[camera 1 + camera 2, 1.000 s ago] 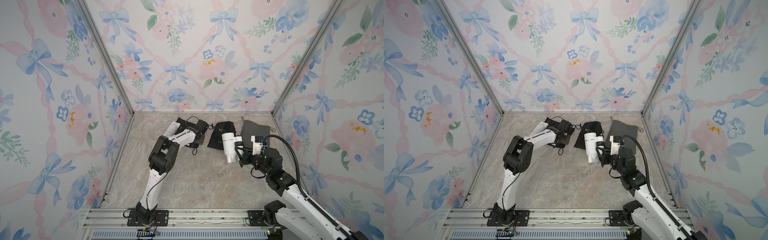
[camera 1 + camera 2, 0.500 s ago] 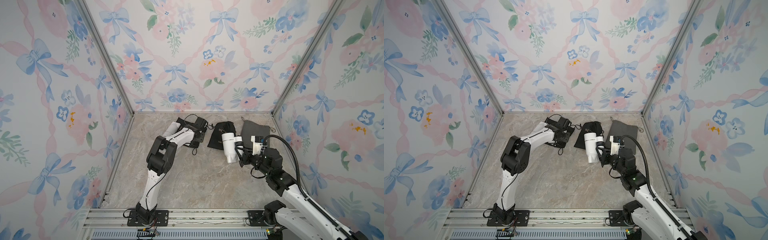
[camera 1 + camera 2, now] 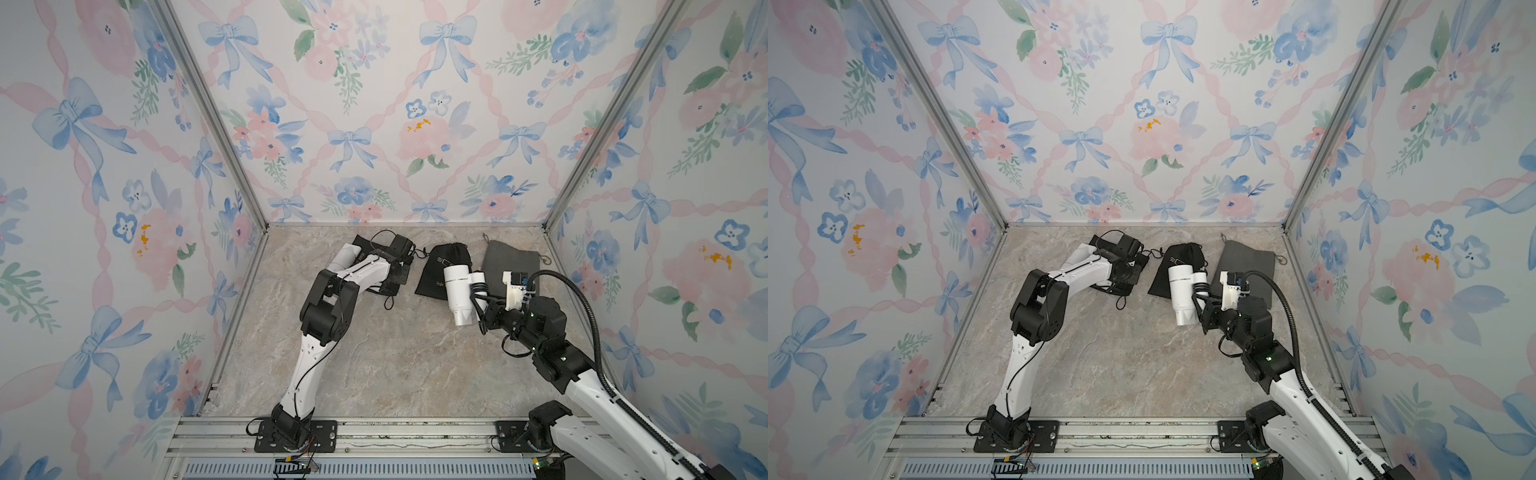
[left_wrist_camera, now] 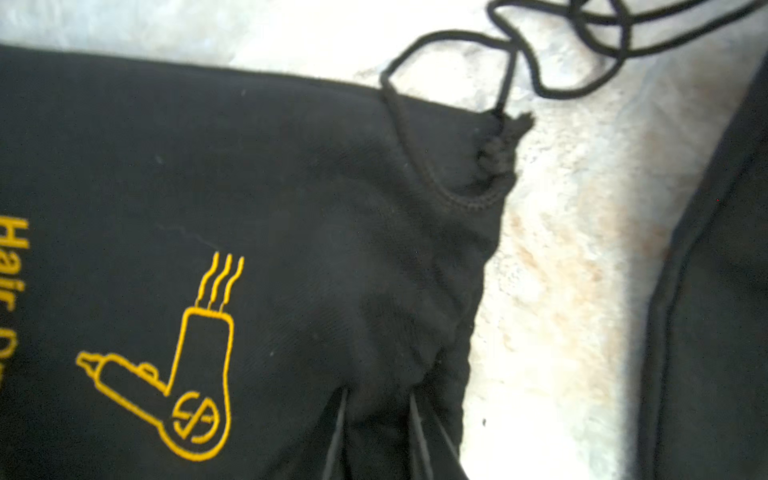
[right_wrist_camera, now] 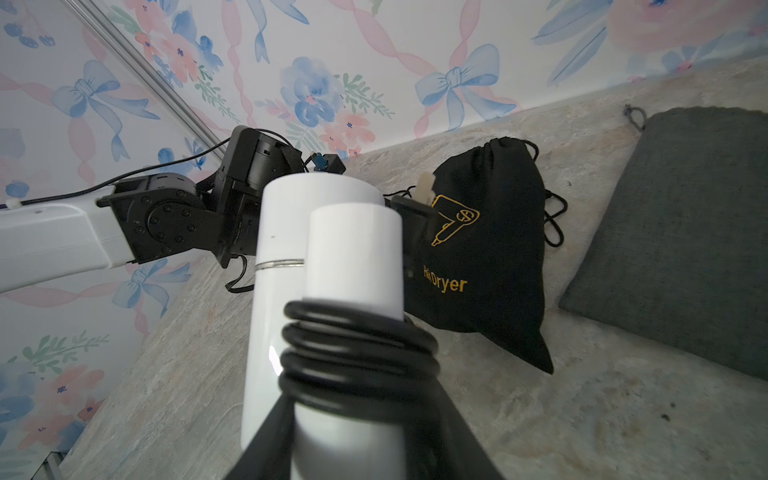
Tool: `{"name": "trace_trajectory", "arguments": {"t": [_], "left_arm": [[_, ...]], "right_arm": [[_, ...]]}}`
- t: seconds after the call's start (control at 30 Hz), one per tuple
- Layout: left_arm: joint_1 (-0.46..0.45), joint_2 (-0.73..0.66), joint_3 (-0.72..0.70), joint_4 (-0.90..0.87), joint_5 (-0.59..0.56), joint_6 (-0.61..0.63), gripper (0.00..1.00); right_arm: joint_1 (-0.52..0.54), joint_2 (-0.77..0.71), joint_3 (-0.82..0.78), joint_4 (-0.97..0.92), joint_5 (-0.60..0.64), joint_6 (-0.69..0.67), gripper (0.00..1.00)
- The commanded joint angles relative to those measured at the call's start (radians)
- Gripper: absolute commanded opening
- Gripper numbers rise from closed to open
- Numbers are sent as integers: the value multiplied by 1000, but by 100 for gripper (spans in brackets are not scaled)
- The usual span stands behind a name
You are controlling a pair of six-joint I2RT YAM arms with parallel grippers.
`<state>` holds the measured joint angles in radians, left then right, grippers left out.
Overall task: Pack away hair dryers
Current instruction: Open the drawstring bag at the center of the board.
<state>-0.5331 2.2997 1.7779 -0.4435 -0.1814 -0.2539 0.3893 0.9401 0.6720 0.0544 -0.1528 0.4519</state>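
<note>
The white hair dryer (image 5: 353, 253) was smooth, shiny plastic. Its black cord (image 5: 357, 361) looked like smooth, shiny rubber. The black pouch (image 4: 316, 199) was soft, dull cloth with a fine weave, and a yellow picture was printed flat on it. The grey pouch (image 5: 685, 232) was rougher, fuzzy cloth. The surface (image 3: 395, 353) looked like dull, blotchy stone. The walls (image 3: 374, 83) looked like flat, matt printed paper. The rails (image 3: 415, 432) were bare, ridged metal.

Hair dryer (image 3: 456, 296) — before middle pouch (image 3: 430, 271)
</note>
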Motion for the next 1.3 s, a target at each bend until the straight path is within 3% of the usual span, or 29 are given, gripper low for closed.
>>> {"name": "trace_trajectory", "arguments": {"t": [0.0, 0.13, 0.37, 0.47, 0.73, 1.1, 1.17, 1.27], "left_arm": [[6, 12, 21, -17, 10, 0, 12], [7, -31, 25, -18, 8, 5, 0], [5, -130, -27, -17, 53, 28, 0], [7, -168, -61, -17, 77, 44, 5], [4, -242, -143, -17, 142, 72, 0], [-26, -243, -219, -17, 243, 106, 17], [-35, -245, -234, -17, 233, 109, 14], [-41, -248, -237, -17, 231, 109, 0]], "right_arm": [[10, -9, 19, 40, -6, -7, 27], [11, -2, 20, 38, -4, -13, 27], [18, 23, 26, 10, -4, -41, 28], [26, 28, 23, 11, 0, -42, 28], [48, 43, 23, -7, -3, -59, 28], [68, 16, -10, -54, 3, -68, 28], [68, 7, -14, -58, 5, -71, 28], [68, 2, -21, -58, 0, -73, 28]]}}
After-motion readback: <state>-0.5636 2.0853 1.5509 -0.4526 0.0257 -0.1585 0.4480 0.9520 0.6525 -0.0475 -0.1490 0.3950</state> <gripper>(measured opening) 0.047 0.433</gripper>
